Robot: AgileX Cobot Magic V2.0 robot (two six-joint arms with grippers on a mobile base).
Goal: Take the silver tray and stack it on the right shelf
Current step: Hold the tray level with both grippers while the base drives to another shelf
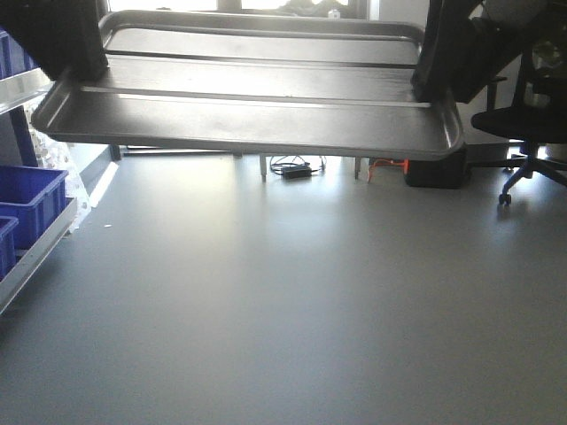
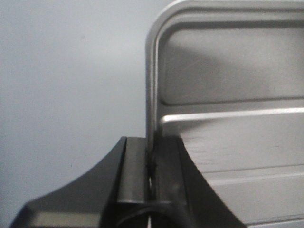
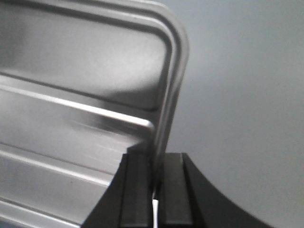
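Note:
The silver tray (image 1: pixel 248 97) hangs level in the air across the top of the front view, its two raised ridges running left to right. My left gripper (image 1: pixel 66 53) is shut on its left rim, and my right gripper (image 1: pixel 443 62) is shut on its right rim. In the left wrist view the black fingers (image 2: pixel 135 175) pinch the tray's thin rim (image 2: pixel 151 95), with the gripper (image 2: pixel 152 164) closed around it. In the right wrist view the gripper (image 3: pixel 156 171) clamps the tray (image 3: pixel 71 95) at its edge. The right shelf is out of view.
Grey floor (image 1: pixel 283 301) spreads below the tray. A rack with blue bins (image 1: pixel 27 199) stands at the left edge. A black office chair (image 1: pixel 527 124) is at the right. Cables lie under a far table, and an orange-black box (image 1: pixel 434 168) stands to the right of it.

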